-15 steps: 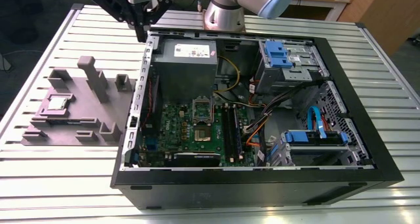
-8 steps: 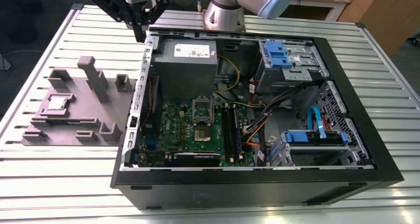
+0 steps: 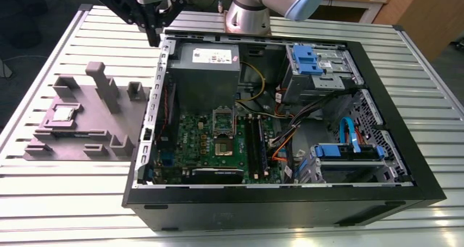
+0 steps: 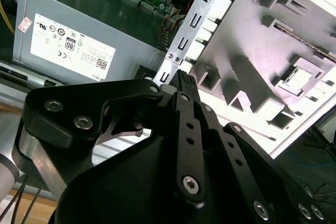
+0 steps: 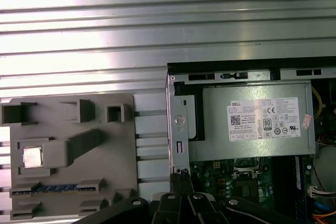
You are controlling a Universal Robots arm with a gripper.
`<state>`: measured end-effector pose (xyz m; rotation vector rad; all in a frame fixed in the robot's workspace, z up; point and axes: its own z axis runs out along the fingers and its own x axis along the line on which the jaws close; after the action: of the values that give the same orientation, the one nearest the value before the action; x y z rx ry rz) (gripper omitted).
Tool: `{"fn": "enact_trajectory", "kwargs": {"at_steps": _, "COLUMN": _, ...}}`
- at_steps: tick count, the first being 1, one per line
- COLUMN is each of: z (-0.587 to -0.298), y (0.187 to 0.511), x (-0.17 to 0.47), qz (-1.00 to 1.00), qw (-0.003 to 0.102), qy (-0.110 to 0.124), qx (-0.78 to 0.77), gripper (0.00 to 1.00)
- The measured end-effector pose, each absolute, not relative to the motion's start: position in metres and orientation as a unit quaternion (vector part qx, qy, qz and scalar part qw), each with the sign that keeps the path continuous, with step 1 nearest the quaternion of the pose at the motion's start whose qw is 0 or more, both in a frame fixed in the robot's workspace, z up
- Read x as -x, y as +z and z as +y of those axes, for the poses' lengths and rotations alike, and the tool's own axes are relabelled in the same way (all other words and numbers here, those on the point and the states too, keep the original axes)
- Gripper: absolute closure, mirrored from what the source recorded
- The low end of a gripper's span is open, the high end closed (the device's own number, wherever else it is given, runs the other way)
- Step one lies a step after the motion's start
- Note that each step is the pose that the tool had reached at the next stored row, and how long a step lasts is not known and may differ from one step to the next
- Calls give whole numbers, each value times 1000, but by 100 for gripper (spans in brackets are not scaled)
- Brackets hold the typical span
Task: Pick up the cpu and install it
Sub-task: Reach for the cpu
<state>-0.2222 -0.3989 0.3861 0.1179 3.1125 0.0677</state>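
Observation:
The cpu (image 3: 64, 114), a small silvery square chip, lies in a recess of the grey holder block (image 3: 94, 133) on the exterior view's left, beside the open computer case. It also appears in both wrist views: cpu (image 5: 32, 157), cpu (image 4: 302, 80). My black gripper (image 3: 153, 39) hangs above the case's far corner nearest the block, well behind the cpu and apart from it. Its fingers (image 5: 181, 179) meet at their tips with nothing between them, and the gripper (image 4: 184, 77) looks shut. The green motherboard (image 3: 217, 144) lies inside the case with its socket frame (image 3: 223, 121) near the middle.
The black computer case (image 3: 290, 203) fills the middle of the ribbed metal table (image 3: 73, 192). A grey power supply box (image 3: 205, 59) with a white label sits at its far side, directly beside the gripper. Blue drive brackets (image 3: 308, 59) and cables crowd the exterior view's right. A tall post rises from the holder block.

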Motion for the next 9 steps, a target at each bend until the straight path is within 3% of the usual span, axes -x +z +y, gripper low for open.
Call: {"fn": "enact_trajectory", "kwargs": {"at_steps": 9, "z": -399, "y": 386, "x": 224, "qz": 999, "qw": 13, "qy": 22, "qx": -38, "gripper": 89}}
